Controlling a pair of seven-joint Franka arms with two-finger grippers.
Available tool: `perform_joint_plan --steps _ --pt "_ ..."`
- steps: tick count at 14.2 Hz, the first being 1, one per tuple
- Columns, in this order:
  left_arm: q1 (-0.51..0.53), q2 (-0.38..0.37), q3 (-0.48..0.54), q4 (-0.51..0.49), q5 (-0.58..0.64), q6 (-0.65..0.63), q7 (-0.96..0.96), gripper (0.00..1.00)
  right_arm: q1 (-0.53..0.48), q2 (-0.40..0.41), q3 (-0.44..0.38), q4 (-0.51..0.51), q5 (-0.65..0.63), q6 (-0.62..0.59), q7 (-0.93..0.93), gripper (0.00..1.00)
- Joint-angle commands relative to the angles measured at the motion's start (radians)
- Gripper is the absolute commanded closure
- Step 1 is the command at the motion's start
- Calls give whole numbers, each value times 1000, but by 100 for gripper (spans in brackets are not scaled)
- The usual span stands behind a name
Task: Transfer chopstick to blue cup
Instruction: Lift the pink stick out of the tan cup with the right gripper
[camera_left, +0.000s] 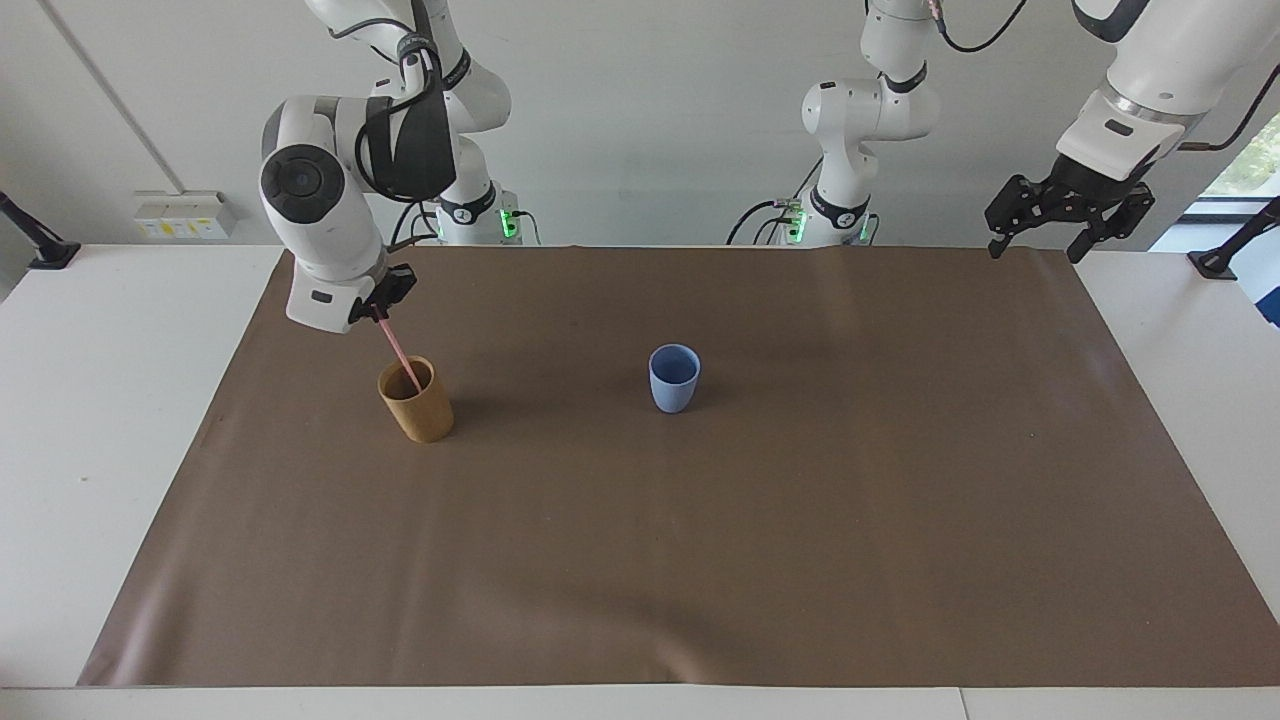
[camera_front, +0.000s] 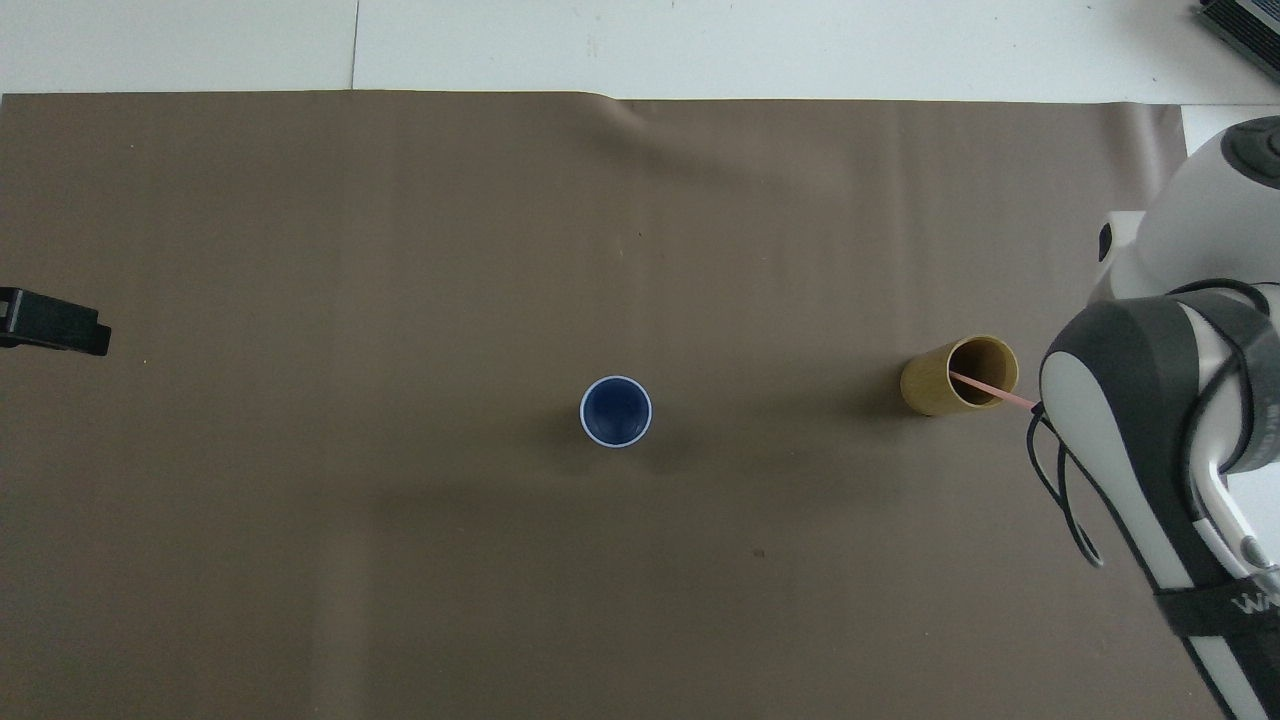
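Observation:
A thin pink chopstick (camera_left: 399, 352) (camera_front: 990, 389) leans out of a tan cup (camera_left: 417, 402) (camera_front: 955, 375) toward the right arm's end of the mat. My right gripper (camera_left: 384, 305) is shut on the chopstick's top end, above the tan cup; in the overhead view the arm hides it. The chopstick's lower end is still inside the tan cup. The light-blue cup (camera_left: 674, 378) (camera_front: 616, 411) stands upright and empty mid-mat. My left gripper (camera_left: 1040, 232) (camera_front: 55, 330) hangs open, waiting above the mat's edge at the left arm's end.
A brown mat (camera_left: 700, 560) covers most of the white table (camera_left: 110, 400). The two arm bases (camera_left: 840, 215) stand at the robots' edge. A wall socket box (camera_left: 182, 213) sits off the mat past the right arm's end.

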Motion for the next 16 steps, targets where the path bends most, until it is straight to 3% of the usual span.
perform_joint_plan --steps 1,5,9,11,14,16 --pt "14 -8 -13 8 14 -21 0 0 -1 -17 8 75 -4 -99 -13 100" --pt "14 -8 -13 8 14 -21 0 0 6 -24 11 176 0 -238 -7 100" --pt "14 -8 -13 10 14 -21 0 0 28 -25 60 259 20 -409 132 100" --pt "14 -8 -13 8 14 -21 0 0 26 -28 136 268 54 -417 259 100" --pt "14 -8 -13 10 14 -21 0 0 28 -47 150 258 218 -372 473 100" --pt "14 -8 -13 10 14 -21 0 0 83 -18 156 259 290 -368 614 100"
